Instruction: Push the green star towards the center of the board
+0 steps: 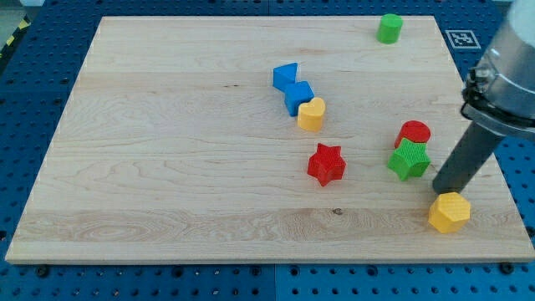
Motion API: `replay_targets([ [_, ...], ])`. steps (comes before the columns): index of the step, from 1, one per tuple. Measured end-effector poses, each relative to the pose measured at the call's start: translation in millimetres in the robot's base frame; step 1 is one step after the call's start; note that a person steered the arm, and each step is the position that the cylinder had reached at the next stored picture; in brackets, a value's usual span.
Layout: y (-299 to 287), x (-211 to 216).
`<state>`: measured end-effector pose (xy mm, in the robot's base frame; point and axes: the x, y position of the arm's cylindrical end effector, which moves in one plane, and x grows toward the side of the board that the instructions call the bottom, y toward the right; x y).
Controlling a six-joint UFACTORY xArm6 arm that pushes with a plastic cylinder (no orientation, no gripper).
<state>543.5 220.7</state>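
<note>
The pale wooden desk lies open toward the view's left. Eight blocks: two green, two blue, two yellow, two red counting the cylinder. The green star block sits near the right edge, my tip just right of it. No claw here.

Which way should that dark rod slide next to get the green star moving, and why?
Probably a short slide toward the view's left. My tip sits just right of the green star-shaped block, and the wooden board's center lies left. The red round block touches the star's top edge and may get nudged.
</note>
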Motion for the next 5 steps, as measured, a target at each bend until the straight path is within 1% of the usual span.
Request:
replay_targets([
  [1,-7,-3],
  [3,-64,-38],
  [5,-76,-67],
])
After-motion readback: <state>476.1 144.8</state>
